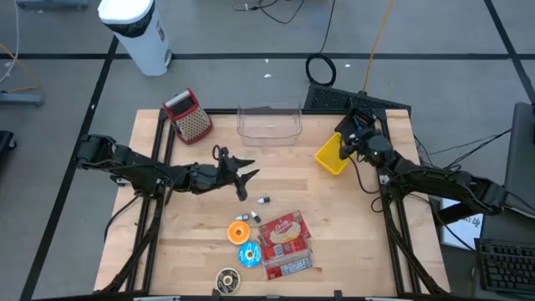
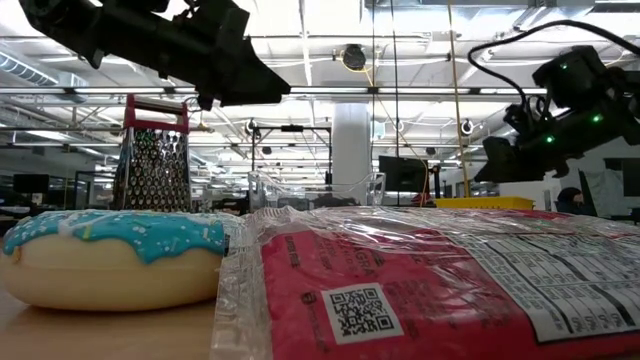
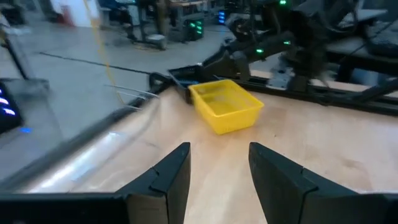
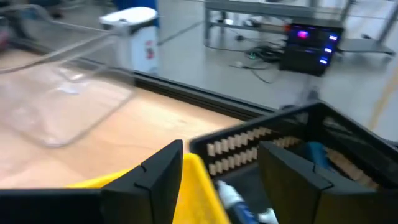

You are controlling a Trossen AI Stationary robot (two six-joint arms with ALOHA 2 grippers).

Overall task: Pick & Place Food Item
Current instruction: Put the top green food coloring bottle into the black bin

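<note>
- Small yellow plastic bin seen tilted at the table's right rear, beside the clear plastic tray
- Right gripper held at the bin's rim, fingers parted
- Left gripper held empty mid-table, half-open

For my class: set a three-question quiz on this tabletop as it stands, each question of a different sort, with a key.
1. True or false: the yellow bin lies by the right hand.
2. Which stands nearest the grater? A) clear container B) blue-frosted donut C) red snack packet
3. Fill in: the left hand hovers over bare ____, its fingers apart and empty.

Key: 1 true; 2 A; 3 wood.
</note>
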